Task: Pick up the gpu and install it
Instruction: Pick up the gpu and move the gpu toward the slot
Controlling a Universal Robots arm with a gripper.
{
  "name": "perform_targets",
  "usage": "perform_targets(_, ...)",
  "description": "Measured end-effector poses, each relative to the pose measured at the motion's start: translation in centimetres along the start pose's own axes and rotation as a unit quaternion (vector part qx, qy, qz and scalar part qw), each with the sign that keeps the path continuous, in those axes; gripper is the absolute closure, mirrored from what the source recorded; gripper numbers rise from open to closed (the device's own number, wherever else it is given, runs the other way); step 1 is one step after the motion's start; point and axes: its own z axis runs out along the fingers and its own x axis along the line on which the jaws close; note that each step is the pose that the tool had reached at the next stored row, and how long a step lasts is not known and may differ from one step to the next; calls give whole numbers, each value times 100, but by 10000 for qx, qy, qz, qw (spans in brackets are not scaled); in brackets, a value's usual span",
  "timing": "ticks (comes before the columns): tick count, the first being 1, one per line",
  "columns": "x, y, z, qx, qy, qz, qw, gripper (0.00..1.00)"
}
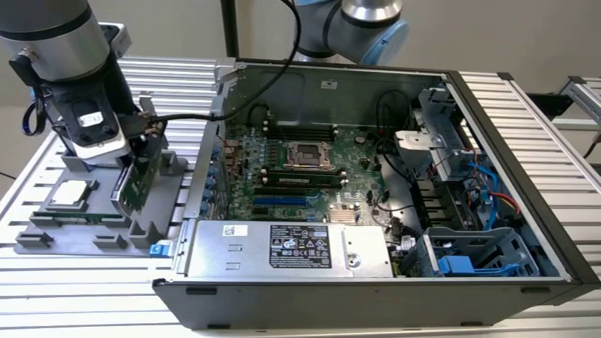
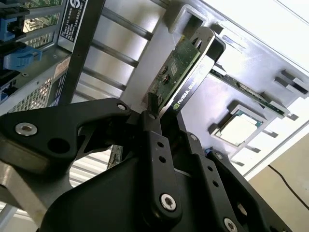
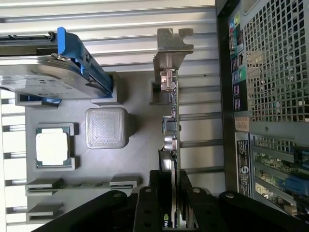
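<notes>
The gpu [image 1: 137, 184] is held on edge above the grey holder tray [image 1: 56, 236] on the table [image 1: 84, 303], just beside the open computer case [image 1: 376, 299] on the exterior view's left. The gripper [image 3: 170, 209] has its jaws closed on the card's two faces, towards the end away from the silver bracket [image 3: 173, 46]. To my eye it is light and stiff but fragile. It is a thin board best pinched flat across its faces, clear of the small components, and kept straight so it neither flexes nor snags in the slot.
</notes>
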Motion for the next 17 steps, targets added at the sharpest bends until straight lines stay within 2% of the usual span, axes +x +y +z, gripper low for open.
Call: perform_targets(17, -3, 13, -157, 0, 0, 0, 10000, 100)
